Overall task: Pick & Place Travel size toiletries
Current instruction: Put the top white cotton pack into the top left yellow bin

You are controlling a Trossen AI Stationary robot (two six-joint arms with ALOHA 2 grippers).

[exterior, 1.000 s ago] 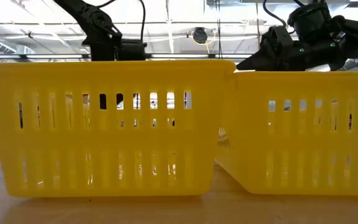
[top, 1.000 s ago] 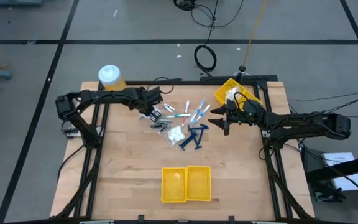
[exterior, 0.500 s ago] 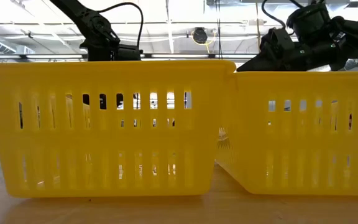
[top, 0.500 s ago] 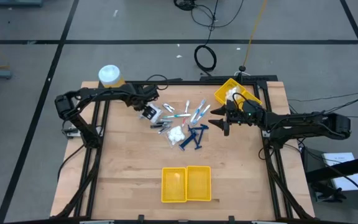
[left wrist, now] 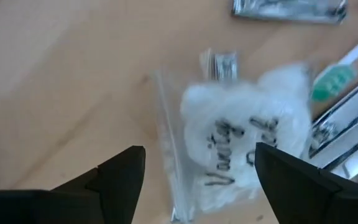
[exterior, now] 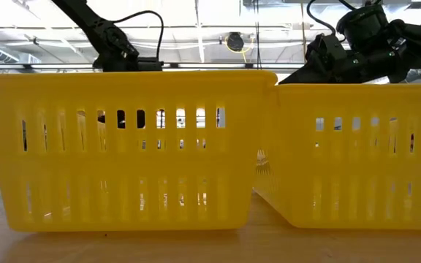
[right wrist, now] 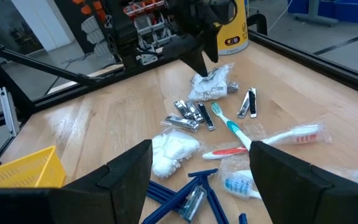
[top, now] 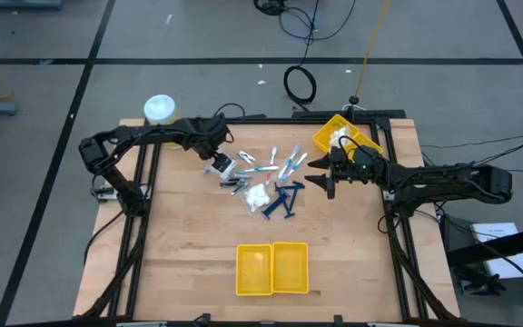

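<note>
Left gripper (top: pixel 221 163), fingers spread, is hovering over a clear packet (left wrist: pixel 244 149) lying on the worktop (top: pixel 189 236) beside the nail clippers; right gripper (top: pixel 325 177), fingers spread, is waiting near the razors

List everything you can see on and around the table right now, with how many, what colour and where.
Bins: two, yellow, table's near edge.
Third bin: one, yellow, far right corner, white contents.
Jar: one, yellow, white lid, far left corner.
Razors: several, dark blue, centre.
Toothbrushes: several, mixed colours, centre.
Packets of white bits: two, clear, centre.
Nail clippers: a few, silvery, centre.
Left gripper: open above one packet.
Right gripper: open, right of pile.
</note>
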